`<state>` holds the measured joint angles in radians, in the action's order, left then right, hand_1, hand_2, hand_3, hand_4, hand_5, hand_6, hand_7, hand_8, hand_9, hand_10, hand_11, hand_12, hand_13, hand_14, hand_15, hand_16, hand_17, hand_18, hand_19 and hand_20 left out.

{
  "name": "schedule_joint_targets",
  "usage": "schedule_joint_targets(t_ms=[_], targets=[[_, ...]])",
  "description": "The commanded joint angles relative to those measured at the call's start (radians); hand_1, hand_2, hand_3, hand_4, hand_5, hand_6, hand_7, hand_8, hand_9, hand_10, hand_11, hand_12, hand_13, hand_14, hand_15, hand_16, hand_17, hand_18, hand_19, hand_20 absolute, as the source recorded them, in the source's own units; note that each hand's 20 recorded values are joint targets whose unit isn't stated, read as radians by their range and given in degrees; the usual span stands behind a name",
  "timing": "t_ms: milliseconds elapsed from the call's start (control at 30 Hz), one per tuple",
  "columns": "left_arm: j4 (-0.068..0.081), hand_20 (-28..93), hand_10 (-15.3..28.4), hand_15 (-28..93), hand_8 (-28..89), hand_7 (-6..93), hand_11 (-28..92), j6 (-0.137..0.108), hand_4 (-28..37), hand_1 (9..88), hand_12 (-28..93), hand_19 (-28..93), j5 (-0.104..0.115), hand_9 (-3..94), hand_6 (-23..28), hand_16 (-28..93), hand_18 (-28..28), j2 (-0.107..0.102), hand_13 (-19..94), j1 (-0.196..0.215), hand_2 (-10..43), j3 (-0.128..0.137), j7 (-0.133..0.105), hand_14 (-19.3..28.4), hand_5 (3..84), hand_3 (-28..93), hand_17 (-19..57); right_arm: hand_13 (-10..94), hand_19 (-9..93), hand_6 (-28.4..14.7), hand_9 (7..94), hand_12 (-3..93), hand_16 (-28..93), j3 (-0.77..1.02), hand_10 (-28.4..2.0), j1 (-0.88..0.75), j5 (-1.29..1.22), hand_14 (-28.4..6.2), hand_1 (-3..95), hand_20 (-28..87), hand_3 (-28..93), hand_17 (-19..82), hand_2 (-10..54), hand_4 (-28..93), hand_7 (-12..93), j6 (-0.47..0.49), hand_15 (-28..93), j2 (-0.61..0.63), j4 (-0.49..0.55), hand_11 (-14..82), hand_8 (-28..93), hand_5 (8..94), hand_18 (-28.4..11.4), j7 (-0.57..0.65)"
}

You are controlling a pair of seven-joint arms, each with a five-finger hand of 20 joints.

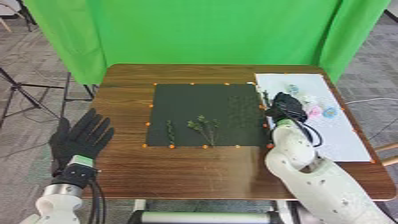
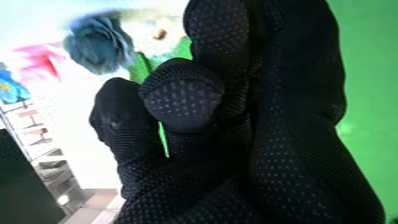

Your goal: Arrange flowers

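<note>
The wrist view shows a blue-grey flower beyond the right hand, its grip impossible to tell. Head view: that hand is over the white sheet's left edge; a leafy sprig lies at centre; the left hand, fingers straight and apart, is at left.

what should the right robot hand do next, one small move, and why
Probably ease the right robot hand over to the dark mat and set down anything it holds, though its grip is impossible to tell. A dusty blue bloom lies close by the glove, beside a pink flower on the white sheet, while the dark mat bears leafy greenery that a held stem would likely join.
</note>
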<state>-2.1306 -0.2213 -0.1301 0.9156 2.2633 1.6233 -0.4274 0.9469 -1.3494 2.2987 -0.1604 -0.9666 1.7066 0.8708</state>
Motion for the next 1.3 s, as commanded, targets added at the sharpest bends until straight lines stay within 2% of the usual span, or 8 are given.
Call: schedule_joint_targets(t_ms=[33,333,500,900,933,1000,1033,1300], targets=[[-0.005,9,13.9,39,-11,18.6,22,-0.012,-28.3,23.7,11,36,0.017,29.9,7.9,-9,14.3,0.012,21,0.020,13.0,-0.002,0.014,14.4,37.5,71,-5.3,85,93,-3.9,84.5,29.0,38,0.122,-13.2,-0.070,-0.319,-5.7,84.5,46,-28,57,2.7,51,53,0.024,61,-0.007,0.187,39.5,21,68.0,-21.2,0.023],[0.000,9,14.0,39,-11,18.6,22,0.010,-28.3,23.5,11,36,0.001,30.2,7.9,-9,14.3,-0.010,21,0.001,12.9,0.013,0.008,14.5,37.4,72,-5.3,85,93,-3.9,84.1,29.1,38,0.127,-13.7,-0.151,-0.369,-6.4,84.6,47,-28,57,3.0,51,53,0.109,61,-0.109,0.276,39.1,20,67.5,-21.1,0.063],[-0.008,9,14.0,39,-11,18.7,22,-0.034,-28.3,23.6,11,36,0.001,30.3,7.9,-9,14.3,-0.019,21,-0.008,12.9,0.014,0.005,14.4,37.4,71,-5.3,85,93,-3.8,84.1,29.2,38,0.094,-13.9,-0.153,-0.321,-6.5,84.4,47,-28,57,2.8,51,53,0.138,61,-0.148,0.267,39.1,19,67.4,-21.3,0.114],[0.000,9,14.1,39,-11,18.9,22,-0.035,-28.3,23.7,10,36,0.018,30.6,8.0,-9,14.2,-0.011,21,-0.017,13.6,-0.001,0.014,14.3,37.9,71,-5.4,84,93,-4.9,84.0,29.5,37,0.085,-14.9,-0.159,-0.279,-7.3,77.5,47,-28,56,3.3,53,50,0.281,61,-0.146,0.243,38.4,19,67.8,-22.5,0.155],[0.002,9,14.1,39,-11,18.9,22,-0.032,-28.3,23.7,10,36,0.019,30.6,8.0,-9,14.2,-0.013,21,-0.020,13.7,-0.002,0.011,14.3,37.9,71,-5.4,84,93,-6.5,84.0,30.0,35,0.083,-14.9,-0.158,-0.275,-8.3,66.2,47,-8,57,1.6,45,48,0.277,62,-0.139,0.246,38.1,22,66.9,-21.4,0.155],[0.000,9,14.1,39,-11,18.9,22,-0.029,-28.3,23.6,10,36,0.026,30.6,8.0,-9,14.1,-0.014,21,-0.022,13.7,-0.002,0.006,14.3,37.9,71,-5.4,84,93,-6.4,83.4,29.6,35,0.087,-15.8,-0.161,-0.263,-8.2,41.8,47,58,56,0.1,-9,44,0.265,61,-0.133,0.254,37.7,18,68.0,-22.6,0.154],[0.000,9,14.1,39,-11,18.9,22,-0.028,-28.3,23.7,10,36,0.028,30.5,8.0,-9,14.1,-0.014,21,-0.019,13.7,0.001,0.004,14.3,37.9,71,-5.4,83,93,-6.7,83.2,29.5,35,0.088,-16.1,-0.160,-0.257,-8.2,37.1,46,69,56,0.2,-18,42,0.266,61,-0.133,0.255,37.5,15,68.5,-22.7,0.150],[-0.006,9,14.1,39,-11,18.9,22,-0.041,-28.3,23.7,10,37,0.032,30.3,8.1,-9,14.1,-0.013,20,-0.004,13.7,0.010,-0.003,14.3,38.0,71,-5.5,83,93,-7.7,83.1,29.5,36,0.107,-16.5,-0.171,-0.210,-8.6,32.4,47,73,56,1.2,-19,35,0.294,60,-0.114,0.282,36.9,-7,69.5,-23.1,0.148]])
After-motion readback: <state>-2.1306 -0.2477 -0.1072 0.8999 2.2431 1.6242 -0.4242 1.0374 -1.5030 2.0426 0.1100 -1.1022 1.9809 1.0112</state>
